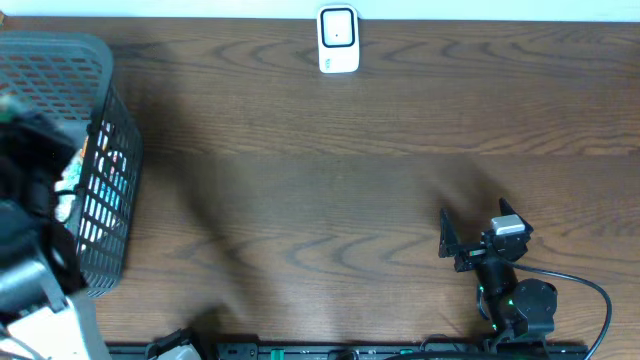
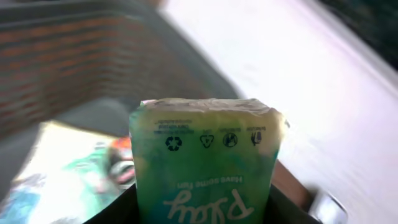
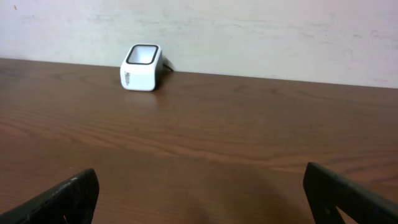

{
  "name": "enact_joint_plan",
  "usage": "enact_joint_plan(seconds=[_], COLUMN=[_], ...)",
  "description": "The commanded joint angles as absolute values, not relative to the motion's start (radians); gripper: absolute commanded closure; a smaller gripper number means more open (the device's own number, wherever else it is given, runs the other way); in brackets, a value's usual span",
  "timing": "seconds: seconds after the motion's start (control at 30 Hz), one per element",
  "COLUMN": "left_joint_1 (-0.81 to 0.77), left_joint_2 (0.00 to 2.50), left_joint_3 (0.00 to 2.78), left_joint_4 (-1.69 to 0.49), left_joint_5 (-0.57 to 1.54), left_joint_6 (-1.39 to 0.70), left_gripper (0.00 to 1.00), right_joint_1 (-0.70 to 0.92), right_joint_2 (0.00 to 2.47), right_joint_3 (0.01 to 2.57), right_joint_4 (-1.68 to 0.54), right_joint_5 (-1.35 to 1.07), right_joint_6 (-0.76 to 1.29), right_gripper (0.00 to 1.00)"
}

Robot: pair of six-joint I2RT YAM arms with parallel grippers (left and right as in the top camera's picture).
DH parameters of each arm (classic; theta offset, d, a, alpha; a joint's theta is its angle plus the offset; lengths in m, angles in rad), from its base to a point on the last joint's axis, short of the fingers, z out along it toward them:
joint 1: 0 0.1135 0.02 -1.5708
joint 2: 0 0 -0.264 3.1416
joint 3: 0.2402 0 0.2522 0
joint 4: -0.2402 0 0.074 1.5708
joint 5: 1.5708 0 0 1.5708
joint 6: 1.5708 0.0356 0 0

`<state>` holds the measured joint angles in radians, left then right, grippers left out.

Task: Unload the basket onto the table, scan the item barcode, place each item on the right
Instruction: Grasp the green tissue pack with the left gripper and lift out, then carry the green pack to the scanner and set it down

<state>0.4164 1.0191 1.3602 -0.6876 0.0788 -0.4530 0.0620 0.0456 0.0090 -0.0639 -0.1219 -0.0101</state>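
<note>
Green pack (image 2: pixel 205 155) gripped tight in left pincer (image 2: pixel 202 214), over basket (image 1: pixel 100 130) | right pincer (image 3: pixel 205 196) wide open, holding nothing | step: taking pack out | next: carry it to white scanner (image 3: pixel 142 67) far ahead of right pincer, barcode facing it

1. Green packet (image 2: pixel 205 162), left wrist view: a large white script word, "Play", seen upside down.
2. Just above it on the same packet: a smaller white line, "Have some fun", also upside down.
3. Near the packet's top edge: a row of four small dark symbols, the first a recycling loop. The fine print above them is too small to read.
</note>
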Motion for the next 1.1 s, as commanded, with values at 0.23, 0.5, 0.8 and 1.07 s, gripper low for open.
enact_joint_plan(seconds=[0.23,0.5,0.8,1.07], left_joint_1=[-0.010,-0.207,-0.359,-0.416], left_joint_2=[1.225,1.534,1.776,1.947], left_joint_3=[1.373,1.373,1.373,1.373], left_joint_4=[-0.701,-0.677,-0.580,-0.484], left_joint_5=[0.089,0.090,0.090,0.098], left_joint_6=[-0.257,-0.248,-0.302,-0.406], left_gripper=[0.54,0.54,0.54,0.52], right_joint_1=[0.056,0.056,0.056,0.056], right_joint_2=[0.044,0.044,0.044,0.044], right_joint_3=[0.006,0.006,0.006,0.006], right_joint_4=[-0.067,-0.067,-0.067,-0.067], right_joint_5=[-0.118,-0.118,-0.118,-0.118], right_joint_6=[0.003,0.003,0.003,0.003], right_gripper=[0.01,0.01,0.01,0.01])
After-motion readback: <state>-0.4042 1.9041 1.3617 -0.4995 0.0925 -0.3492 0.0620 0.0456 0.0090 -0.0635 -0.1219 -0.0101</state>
